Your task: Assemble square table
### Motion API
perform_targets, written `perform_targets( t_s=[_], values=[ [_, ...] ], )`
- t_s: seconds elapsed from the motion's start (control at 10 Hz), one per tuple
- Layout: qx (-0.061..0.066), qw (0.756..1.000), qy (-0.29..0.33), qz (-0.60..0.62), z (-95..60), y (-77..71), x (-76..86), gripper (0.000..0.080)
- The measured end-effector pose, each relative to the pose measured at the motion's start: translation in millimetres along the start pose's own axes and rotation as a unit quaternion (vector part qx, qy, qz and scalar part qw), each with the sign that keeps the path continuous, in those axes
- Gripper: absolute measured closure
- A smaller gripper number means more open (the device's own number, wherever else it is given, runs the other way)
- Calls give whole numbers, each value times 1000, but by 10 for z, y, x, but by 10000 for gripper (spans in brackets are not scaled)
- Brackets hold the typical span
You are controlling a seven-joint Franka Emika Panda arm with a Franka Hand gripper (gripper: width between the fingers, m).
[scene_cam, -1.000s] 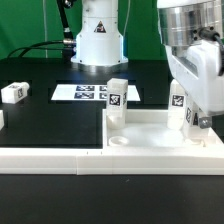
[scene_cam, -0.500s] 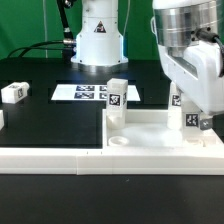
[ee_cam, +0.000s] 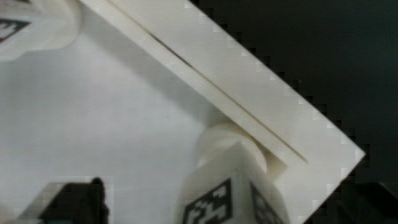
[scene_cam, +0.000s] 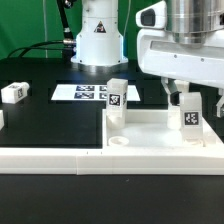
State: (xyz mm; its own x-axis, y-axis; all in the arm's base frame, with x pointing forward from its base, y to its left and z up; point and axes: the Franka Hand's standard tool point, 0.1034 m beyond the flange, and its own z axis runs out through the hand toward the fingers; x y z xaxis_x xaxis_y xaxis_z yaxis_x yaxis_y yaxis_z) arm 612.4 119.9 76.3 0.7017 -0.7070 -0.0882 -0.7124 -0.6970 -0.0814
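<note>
The square table's white slab [scene_cam: 150, 132] lies on the black table with its rimmed recessed face up. One tagged white leg [scene_cam: 117, 96] stands upright at its far corner. A second tagged leg [scene_cam: 191, 118] stands upright at the corner on the exterior view's right. My gripper [scene_cam: 197, 100] hangs upright over this second leg, open, with its fingers on either side of the leg's top and apart from it. In the wrist view the leg [ee_cam: 228, 192] and the slab's rim [ee_cam: 214, 75] show, with one dark fingertip [ee_cam: 75, 203] clear of the leg.
A loose tagged leg [scene_cam: 13, 92] lies at the exterior view's left, and another shows partly at the left edge [scene_cam: 1, 118]. The marker board [scene_cam: 90, 92] lies behind the slab. A long white border bar [scene_cam: 50, 156] runs along the front. The robot base [scene_cam: 98, 35] stands at the back.
My gripper has turned about its upright axis and risen a little above the right-hand leg, and its fingers have come off the leg. The leg stays upright.
</note>
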Motion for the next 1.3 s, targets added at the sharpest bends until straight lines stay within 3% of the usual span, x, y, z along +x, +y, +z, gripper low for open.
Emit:
perform_targets(
  t_s=[0.2, 0.4, 0.7, 0.9, 1.1, 1.2, 1.3],
  values=[
    [-3, 994, 17, -104, -65, -97, 4, 150],
    [11, 974, 47, -221, -75, -138, 122, 150],
    [16, 973, 53, -226, 90, -194, 93, 150],
    [16, 974, 53, -220, 92, -187, 99, 150],
    [22, 987, 50, -154, 95, -192, 87, 415],
    [16, 990, 48, -133, 109, -121, 123, 498],
    [16, 994, 46, -93, 117, -104, 127, 498]
  ],
)
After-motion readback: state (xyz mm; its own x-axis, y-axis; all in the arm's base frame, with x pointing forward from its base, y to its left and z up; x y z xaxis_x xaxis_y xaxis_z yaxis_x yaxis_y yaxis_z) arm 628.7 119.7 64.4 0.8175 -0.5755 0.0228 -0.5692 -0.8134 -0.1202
